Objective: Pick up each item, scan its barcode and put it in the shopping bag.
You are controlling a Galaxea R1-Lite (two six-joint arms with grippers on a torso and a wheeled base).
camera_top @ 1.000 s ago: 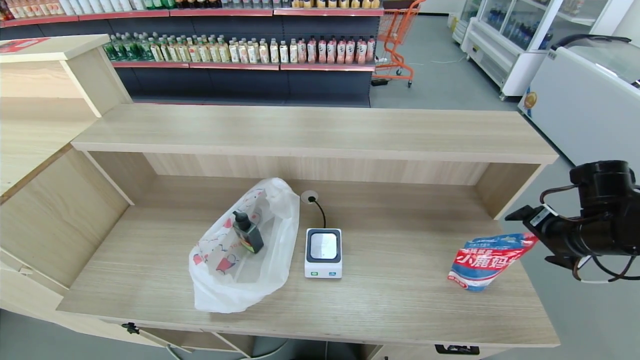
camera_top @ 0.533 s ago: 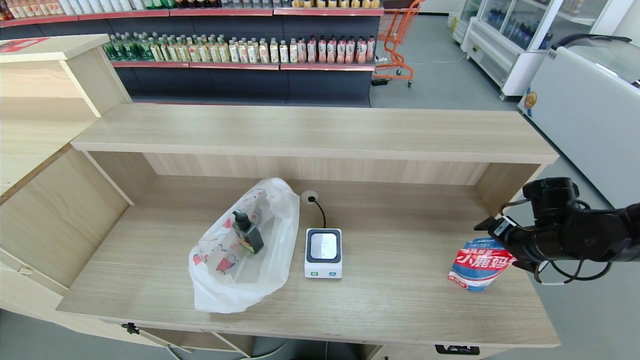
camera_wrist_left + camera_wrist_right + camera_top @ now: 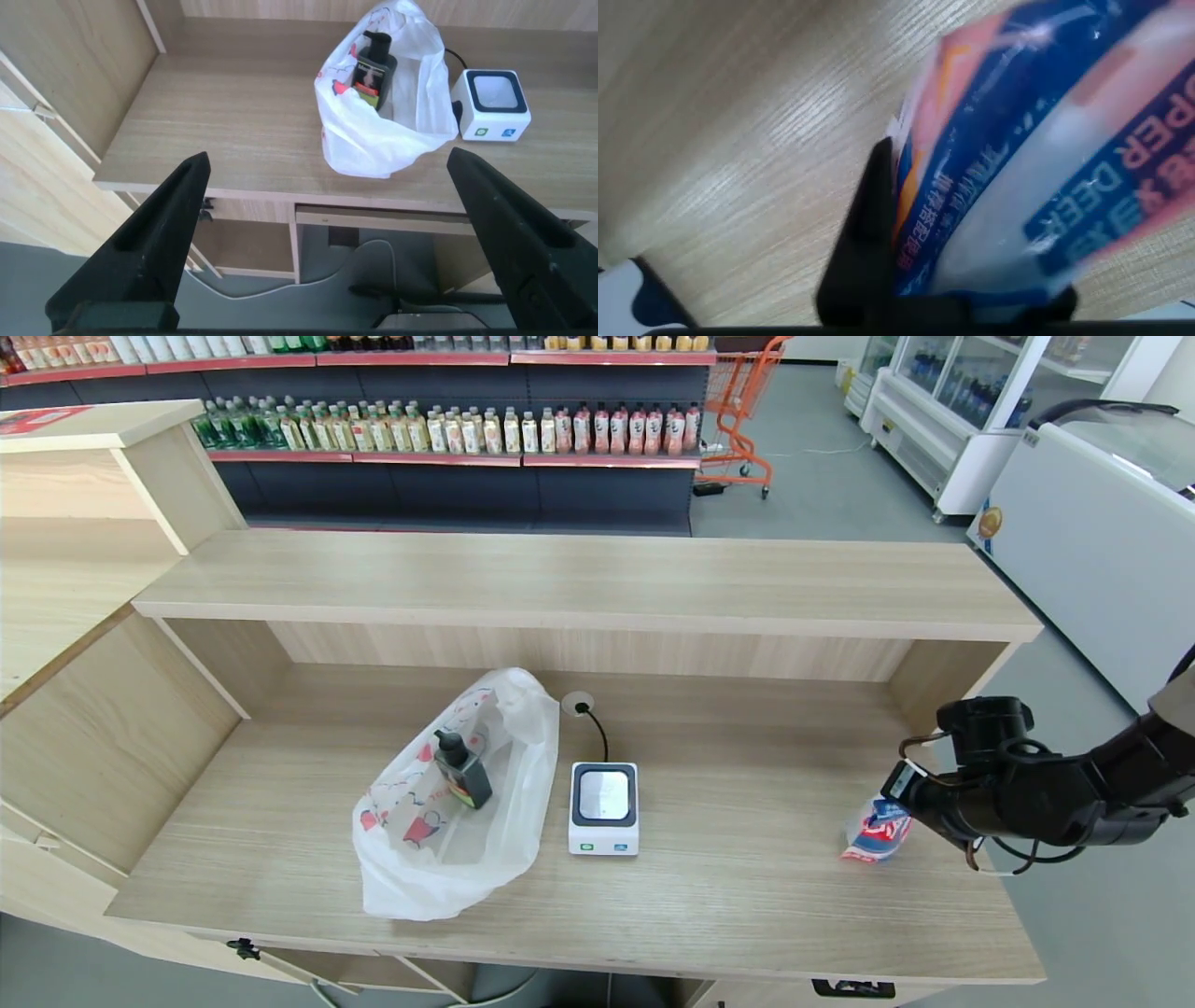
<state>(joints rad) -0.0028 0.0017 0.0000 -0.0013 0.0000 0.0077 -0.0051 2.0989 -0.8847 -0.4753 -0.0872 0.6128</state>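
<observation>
Two arms take quite different poses. The right arm comes in from beyond the right end of the bench [image 3: 747, 905], forearm nearly level and bent inward at the wrist, so that the right gripper [image 3: 898, 807] sits low over the blue, red and white pouch [image 3: 871, 833] near the bench's right end. In the right wrist view the pouch's printed face [image 3: 1036, 149] lies right up against the camera on the wood grain. This gripper is closing on it. The pouch rests on the bench, well apart from the scanner [image 3: 604, 807]. Most of it is covered by the gripper, but its long axis seems to slant from the near edge back and to the right, toward the arm, with its lower end pointing at the bench's front. The left gripper [image 3: 327, 161] hangs out in front of the bench, before its front edge, facing back across the surface, its fingers [image 3: 149, 252] spread wide and holding nothing. Near the middle of the bench the white shopping bag [image 3: 439, 859] lies slumped with its mouth open, a dark pump bottle [image 3: 464, 777] inside it, pump end pointing away from the robot. The scanner stands just beside the bag's right side, its window facing up and its cable running to a port at the back.
</observation>
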